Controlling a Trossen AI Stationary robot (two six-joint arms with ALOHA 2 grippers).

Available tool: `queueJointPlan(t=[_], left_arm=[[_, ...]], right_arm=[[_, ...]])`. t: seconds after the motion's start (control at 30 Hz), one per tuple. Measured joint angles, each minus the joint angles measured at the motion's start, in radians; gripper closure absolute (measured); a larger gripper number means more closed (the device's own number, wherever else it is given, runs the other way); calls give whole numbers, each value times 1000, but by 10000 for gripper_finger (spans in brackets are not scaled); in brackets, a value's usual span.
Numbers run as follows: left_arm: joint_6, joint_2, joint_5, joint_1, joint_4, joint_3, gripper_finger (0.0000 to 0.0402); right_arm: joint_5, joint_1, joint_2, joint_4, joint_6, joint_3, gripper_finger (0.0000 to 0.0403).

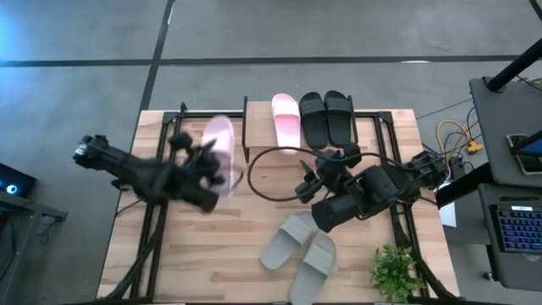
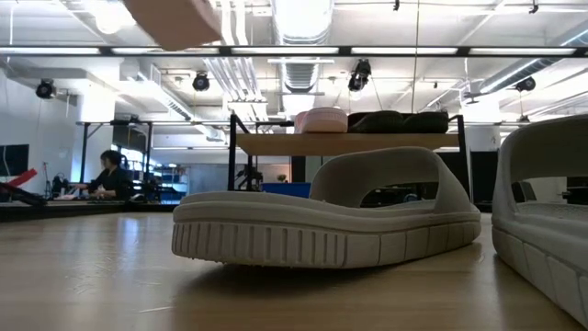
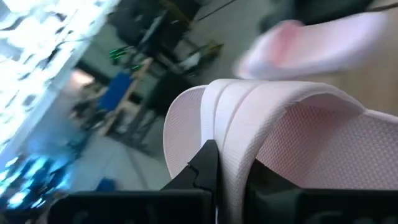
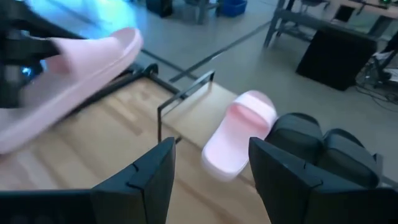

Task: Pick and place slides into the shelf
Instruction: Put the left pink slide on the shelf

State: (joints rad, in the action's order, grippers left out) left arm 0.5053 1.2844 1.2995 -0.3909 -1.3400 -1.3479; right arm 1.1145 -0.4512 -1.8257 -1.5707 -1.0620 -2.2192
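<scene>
My left gripper (image 1: 208,161) is shut on a pale pink slide (image 1: 220,151), held in the air above the table's left half; the low view shows this slide's sole (image 2: 179,18) at the top. Its mate (image 1: 285,119) and two black slides (image 1: 325,117) sit on the shelf (image 1: 254,127) at the far edge. The grey-green pair (image 1: 298,250) lies sole-down on the near table. My right gripper (image 1: 310,181) hovers open over the table's middle, pointing toward the shelf (image 4: 186,93). My left gripper has the pink slide by its wide strap (image 3: 233,134), at the strap's edge. The strap is pinched between the two fingers, one finger (image 3: 204,168) outside it and the other under its arch. The slide is lifted clear of the table.
A black cable loops across the table's middle (image 1: 262,174) just before the shelf. A small green plant (image 1: 394,271) stands at the near right corner. A desk with a keyboard (image 1: 512,229) stands right of the table. A person (image 2: 112,175) sits far off in the room.
</scene>
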Motion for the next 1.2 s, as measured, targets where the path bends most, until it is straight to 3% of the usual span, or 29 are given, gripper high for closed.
queueJointPlan(t=[0.1, 0.17, 0.2, 0.3, 0.53, 0.63, 0.73, 0.87, 1.2], left_arm=[[-480, -48, -56, 151, 413, 28, 401], [-808, -70, -291, 244, 742, 70, 401], [-902, -73, -369, 285, 893, 95, 401], [-1098, -46, -367, 400, 1142, 131, 401], [-1069, 48, -511, 614, 1130, 130, 401], [-1032, 120, -624, 672, 1127, 132, 401], [-1046, 194, -611, 697, 1147, 126, 402], [-1038, 275, -693, 737, 1139, 119, 402], [-1037, 360, -667, 790, 1135, 19, 402]], right_arm=[[25, 13, 0, 0, -28, 0, 207], [31, 25, 0, 0, -43, 2, 207], [31, 34, -1, 0, -54, 2, 207], [32, 50, -2, 0, -90, 3, 207], [31, 77, 0, 0, -75, 11, 207], [30, 94, 0, 0, -56, 11, 207], [4, 110, 1, 0, -33, 12, 207], [-36, 119, 1, 0, -3, 13, 207], [-45, 127, 1, 0, -11, 14, 207]])
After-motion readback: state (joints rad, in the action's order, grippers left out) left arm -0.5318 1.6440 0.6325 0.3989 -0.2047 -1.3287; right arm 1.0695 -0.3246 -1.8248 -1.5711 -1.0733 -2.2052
